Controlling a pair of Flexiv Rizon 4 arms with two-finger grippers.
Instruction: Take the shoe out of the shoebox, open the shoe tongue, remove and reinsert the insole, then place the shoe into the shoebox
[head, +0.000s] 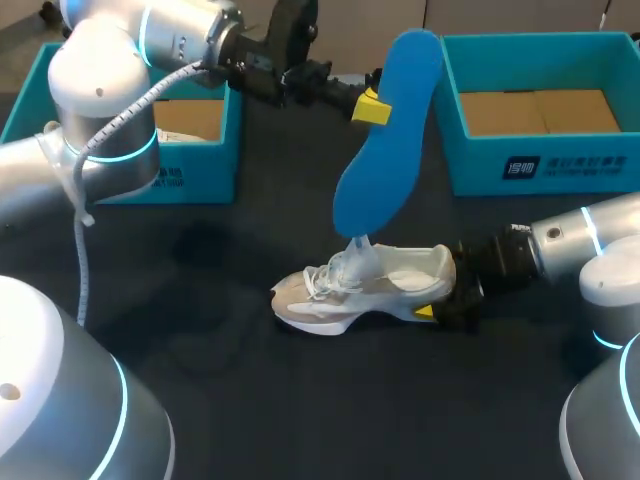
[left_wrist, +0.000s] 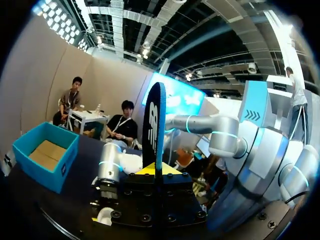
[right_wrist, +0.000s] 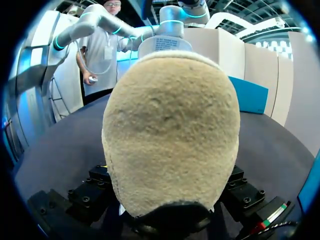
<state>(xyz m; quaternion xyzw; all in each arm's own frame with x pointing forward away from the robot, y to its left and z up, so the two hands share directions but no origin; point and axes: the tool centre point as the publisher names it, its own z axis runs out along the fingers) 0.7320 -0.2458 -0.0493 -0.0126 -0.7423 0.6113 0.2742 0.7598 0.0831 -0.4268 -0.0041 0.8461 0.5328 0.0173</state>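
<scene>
left gripper (head: 371, 108) pinches blue insole (head: 388, 150) near far end; insole's lower end hangs just over shoe (head: 365, 288); right gripper (head: 447, 298) clamps shoe heel from right

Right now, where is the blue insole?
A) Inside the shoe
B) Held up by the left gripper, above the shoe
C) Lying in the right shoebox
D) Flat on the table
B: the left gripper grips the blue insole near its upper end, and it hangs over the shoe on the table.
</scene>
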